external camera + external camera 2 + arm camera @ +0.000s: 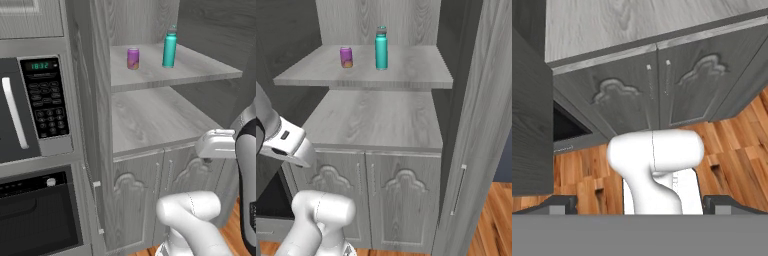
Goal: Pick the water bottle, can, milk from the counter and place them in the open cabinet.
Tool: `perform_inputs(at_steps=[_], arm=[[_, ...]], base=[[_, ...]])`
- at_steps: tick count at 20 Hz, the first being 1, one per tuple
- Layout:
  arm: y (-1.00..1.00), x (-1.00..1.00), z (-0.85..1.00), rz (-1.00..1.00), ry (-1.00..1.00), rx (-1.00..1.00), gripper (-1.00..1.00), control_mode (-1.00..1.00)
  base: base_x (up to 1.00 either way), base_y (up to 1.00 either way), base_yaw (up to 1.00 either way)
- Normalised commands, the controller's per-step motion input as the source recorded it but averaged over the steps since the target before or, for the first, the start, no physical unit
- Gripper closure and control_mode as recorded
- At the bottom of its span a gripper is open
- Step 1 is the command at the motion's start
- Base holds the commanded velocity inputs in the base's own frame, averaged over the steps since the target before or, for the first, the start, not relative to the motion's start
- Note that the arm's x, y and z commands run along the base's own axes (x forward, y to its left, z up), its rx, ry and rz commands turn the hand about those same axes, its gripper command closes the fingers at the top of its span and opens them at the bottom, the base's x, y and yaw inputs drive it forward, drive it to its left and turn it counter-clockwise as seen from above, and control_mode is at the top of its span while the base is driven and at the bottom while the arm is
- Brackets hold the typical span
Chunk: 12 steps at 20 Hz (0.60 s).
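Left base view has the can [133, 58] and water bottle [169, 48] standing apart on the open cabinet [165, 120] upper shelf (milk yet to come), jaws wide open, empty.

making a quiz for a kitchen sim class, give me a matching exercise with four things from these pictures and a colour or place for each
Things:
1. water bottle
2. can
3. microwave
4. arched-panel doors

Descriptions:
A. below the lower shelf
B. teal with a grey cap
C. left of the open cabinet
D. purple-pink, on the upper shelf

Pairs: 1-B, 2-D, 3-C, 4-A
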Motion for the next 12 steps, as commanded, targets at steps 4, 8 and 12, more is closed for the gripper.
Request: perform_inputs(at_steps=[4,8,12], arm=[[0.00,0.00,0.00,0.00,0.02,0.00,-1.00,-1.00],[0.00,0.00,0.00,0.00,0.00,0.00,-1.00,-1.00],[0.00,0.00,0.00,0.00,0.00,0.00,-1.00,-1.00]], base=[[0.00,0.00,0.00],[0.00,0.00,0.00],[0.00,0.00,0.00]])
